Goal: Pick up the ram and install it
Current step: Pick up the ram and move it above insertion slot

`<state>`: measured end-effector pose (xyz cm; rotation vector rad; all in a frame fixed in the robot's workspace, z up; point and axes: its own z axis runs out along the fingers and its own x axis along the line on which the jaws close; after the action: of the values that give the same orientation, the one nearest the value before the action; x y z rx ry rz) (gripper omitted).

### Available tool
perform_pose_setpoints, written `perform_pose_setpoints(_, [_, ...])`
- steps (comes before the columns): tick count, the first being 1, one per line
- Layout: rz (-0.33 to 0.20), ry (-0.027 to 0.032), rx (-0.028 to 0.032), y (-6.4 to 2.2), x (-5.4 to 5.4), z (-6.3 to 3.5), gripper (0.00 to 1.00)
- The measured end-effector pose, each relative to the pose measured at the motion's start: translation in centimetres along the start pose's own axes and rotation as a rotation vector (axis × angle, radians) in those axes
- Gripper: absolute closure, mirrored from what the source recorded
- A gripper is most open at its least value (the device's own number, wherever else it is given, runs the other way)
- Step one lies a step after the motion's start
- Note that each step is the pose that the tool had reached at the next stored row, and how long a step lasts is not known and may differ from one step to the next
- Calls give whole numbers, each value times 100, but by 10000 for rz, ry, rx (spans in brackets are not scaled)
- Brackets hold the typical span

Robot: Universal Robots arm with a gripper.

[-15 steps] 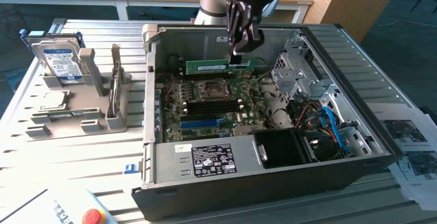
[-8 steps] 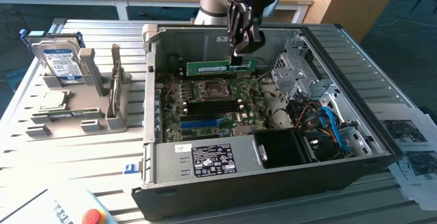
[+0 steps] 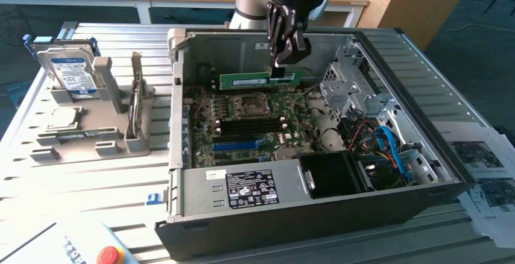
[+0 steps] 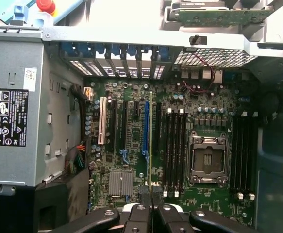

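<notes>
The ram [image 3: 259, 80] is a thin green stick with a white label, held level above the large green motherboard [image 3: 283, 102] inside the open computer case. My gripper [image 3: 281, 66] comes down from above and is shut on the stick's end at the exterior view's right. In the wrist view the ram [image 4: 151, 141] shows edge-on as a narrow line running out from between my fingertips [image 4: 163, 211]. It hangs over the board beside the blue slot [image 4: 145, 128], with black memory slots [image 4: 175, 148] close by. The stick is clear of the board.
The case wall [image 3: 178, 89] rises at the exterior view's left. A power supply [image 3: 249, 188] fills the near side. Drive cages and cables [image 3: 386, 143] crowd the exterior view's right. A CPU socket [image 4: 207, 160] sits between slot banks. Outside stands a grey rack with a hard drive [image 3: 71, 71].
</notes>
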<state>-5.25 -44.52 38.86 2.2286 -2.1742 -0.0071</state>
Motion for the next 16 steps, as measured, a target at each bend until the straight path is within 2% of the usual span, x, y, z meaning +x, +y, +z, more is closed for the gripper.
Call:
perform_pose_setpoints(5, [11, -1, 0, -3, -49, 34, 88])
perform_pose_setpoints(11, [14, -1, 0, -2, -59, 36, 88])
perform_pose_setpoints(16, [12, -1, 0, -9, -154, 41, 88])
